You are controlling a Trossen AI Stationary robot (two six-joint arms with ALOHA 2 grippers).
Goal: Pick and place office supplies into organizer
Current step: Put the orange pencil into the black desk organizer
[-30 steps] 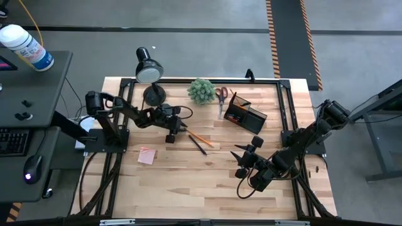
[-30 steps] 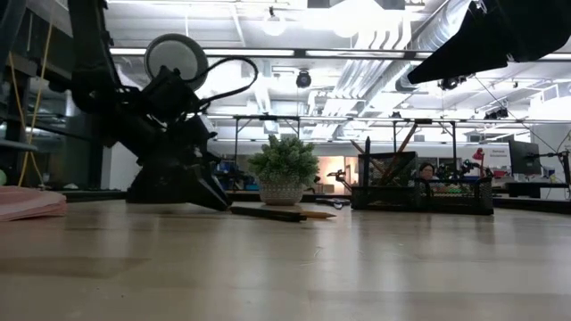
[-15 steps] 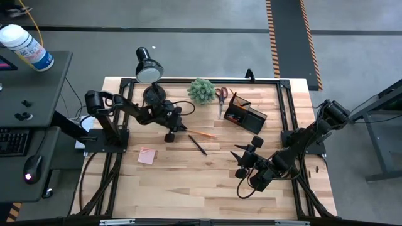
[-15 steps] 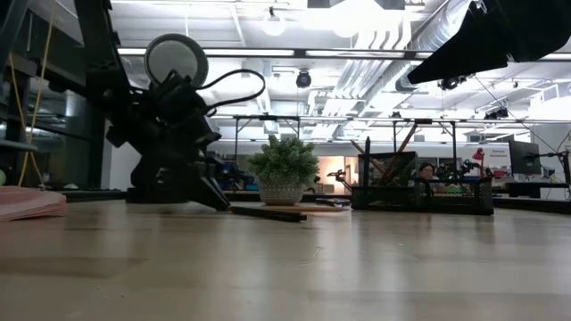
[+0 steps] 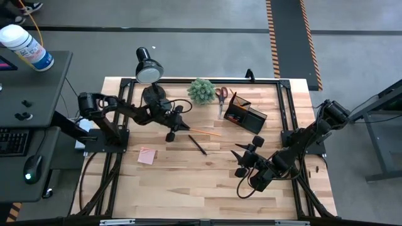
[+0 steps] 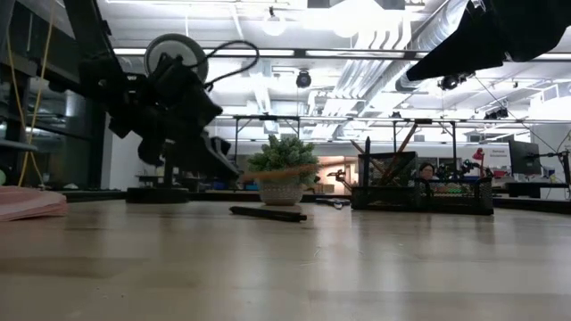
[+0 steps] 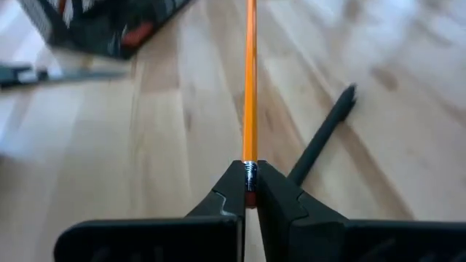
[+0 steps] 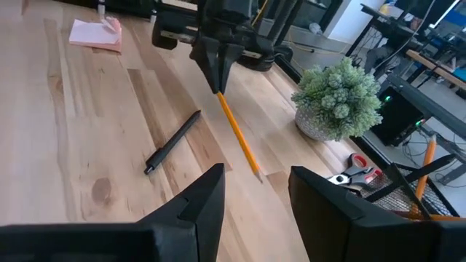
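My left gripper (image 5: pixel 180 126) (image 6: pixel 234 172) is shut on an orange pencil (image 5: pixel 204 132) (image 7: pixel 250 80) and stands above the table's middle left, in front of the lamp. A black pen (image 5: pixel 198 145) (image 6: pixel 268 213) lies flat on the wood just near of it. The pink sticky pad (image 5: pixel 147 156) lies flat toward the left. Red-handled scissors (image 5: pixel 221 97) lie beside the black organizer (image 5: pixel 246 113) (image 6: pixel 419 183), which holds pencils. My right gripper (image 5: pixel 242 163) (image 8: pixel 255 204) waits open at the near right. My left gripper pinches the orange pencil at its metal-ferrule end (image 7: pixel 250 175) between the two fingertips (image 7: pixel 231 191). The fingers come level from the table's left and lie along the pencil. The pencil (image 6: pixel 278 171) is lifted clear of the table, about level, its tip (image 8: pixel 256 175) pointing toward the organizer.
A green plant ball (image 5: pixel 201 91) (image 8: pixel 338 98) in a pot stands at the far edge between the desk lamp (image 5: pixel 149 70) and the scissors. Bare wood stretches across the near half of the table (image 5: pixel 188 188). Black frame rails (image 5: pixel 286 119) run along the sides.
My left gripper, shut on the pencil's end, has risen off the table. The pencil, which lay beside the black pen, has been lifted clear and swung away from the pen, its tip now toward the organizer. The pen has stayed.
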